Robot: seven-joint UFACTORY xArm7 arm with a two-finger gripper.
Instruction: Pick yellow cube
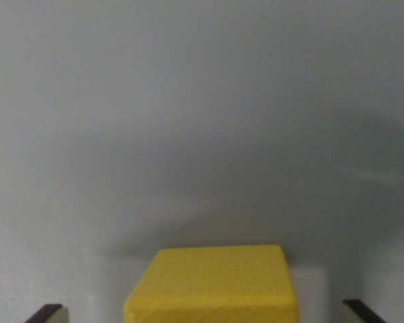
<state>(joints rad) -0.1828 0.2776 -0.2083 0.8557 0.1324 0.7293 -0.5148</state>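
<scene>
**Yellow cube sits between the spread tips of the tool**

Only the very ends of the tool (205, 313) show, as two dark slivers at the bottom edge of the wrist view. One fingertip (46, 313) pokes in low on the wrist view's left of the cube, the other low on the wrist view's right of it. Both stand apart from the cube, with a strip of pale surface visible between each tip and the nearest yellow side. The tool is therefore released, its jaws spread wider than the cube and touching nothing.

The yellow cube (214, 286) lies between those tips, at the bottom centre of the wrist view, cut off by the lower edge. Its top face is flat and evenly lit, with softly rounded corners, and a short slice of a darker front face shows below it. It rests on the bench (202, 101), a plain grey-white surface that fills everything beyond the cube. A soft, blurred shadow spreads over the bench just beyond the cube's far edge and reaches toward the wrist view's right. The far bench is out of focus and shows no markings.
</scene>
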